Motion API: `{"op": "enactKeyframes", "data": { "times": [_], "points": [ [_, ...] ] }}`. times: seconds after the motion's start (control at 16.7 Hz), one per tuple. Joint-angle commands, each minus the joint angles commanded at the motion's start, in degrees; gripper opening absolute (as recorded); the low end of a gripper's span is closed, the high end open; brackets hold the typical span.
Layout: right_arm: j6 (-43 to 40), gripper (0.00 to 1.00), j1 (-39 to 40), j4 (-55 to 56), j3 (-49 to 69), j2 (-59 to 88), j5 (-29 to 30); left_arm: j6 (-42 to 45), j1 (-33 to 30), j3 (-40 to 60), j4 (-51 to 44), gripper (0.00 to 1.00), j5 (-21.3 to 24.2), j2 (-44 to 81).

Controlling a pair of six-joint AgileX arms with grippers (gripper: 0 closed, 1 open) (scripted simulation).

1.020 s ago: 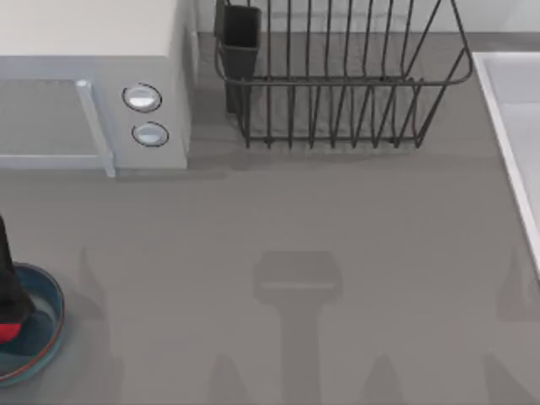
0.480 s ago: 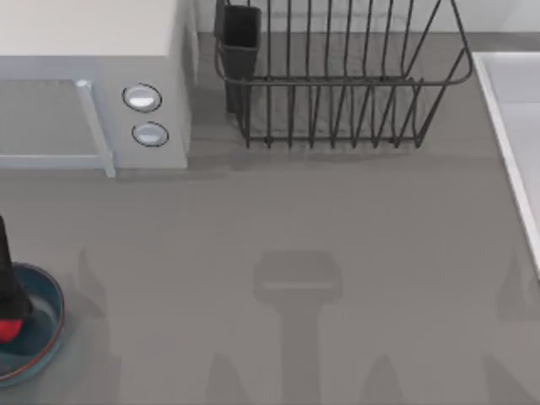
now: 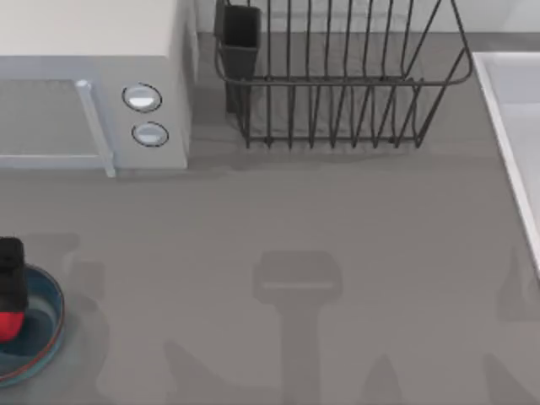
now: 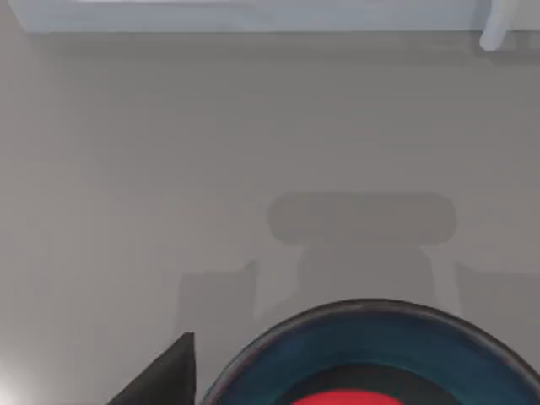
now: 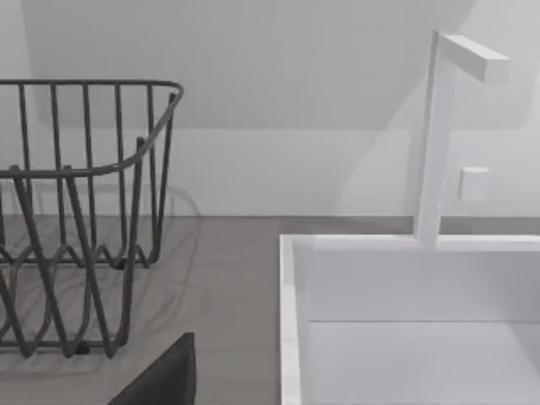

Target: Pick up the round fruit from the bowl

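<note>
The bowl (image 3: 56, 319), blue inside with a reddish-brown rim, sits at the table's front left edge. The round fruit (image 3: 7, 326), small and bright red, shows over the bowl's left part. My left gripper (image 3: 8, 310) is a black block directly over the fruit. In the left wrist view the bowl's rim (image 4: 363, 305) curves below the camera. The fruit's red top (image 4: 346, 398) sits at the picture's edge, beside one dark finger (image 4: 164, 381). A dark part of my right gripper (image 5: 162, 381) shows in the right wrist view, near the sink.
A white microwave (image 3: 93, 84) stands at the back left. A black wire dish rack (image 3: 337, 76) is at the back middle. A white sink (image 3: 516, 126) runs along the right side, with its faucet (image 5: 439, 135) behind it. Open grey table lies between them.
My left gripper has shifted and now shows as a broader block. The red fruit is less covered, and the arm shadows on the table have spread.
</note>
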Motion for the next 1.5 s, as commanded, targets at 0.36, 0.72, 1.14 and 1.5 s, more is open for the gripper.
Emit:
{"op": "enactKeyframes", "data": {
  "times": [0.36, 0.72, 1.14, 1.5],
  "points": [
    [0.0, 1.00, 0.0, 0.0, 0.0, 0.0, 0.0, 1.7, 1.4, 19.3, -21.0, 1.00, 0.0, 30.7],
    [0.0, 1.00, 0.0, 0.0, 0.0, 0.0, 0.0, 2.7, 2.1, 30.0, -32.6, 1.00, 0.0, 47.4],
    [0.0, 1.00, 0.0, 0.0, 0.0, 0.0, 0.0, 2.7, 1.9, 29.7, -32.2, 1.00, 0.0, 48.4],
    [0.0, 1.00, 0.0, 0.0, 0.0, 0.0, 0.0, 3.0, 2.2, 21.8, -16.7, 1.00, 0.0, 55.2]
  ]
}}
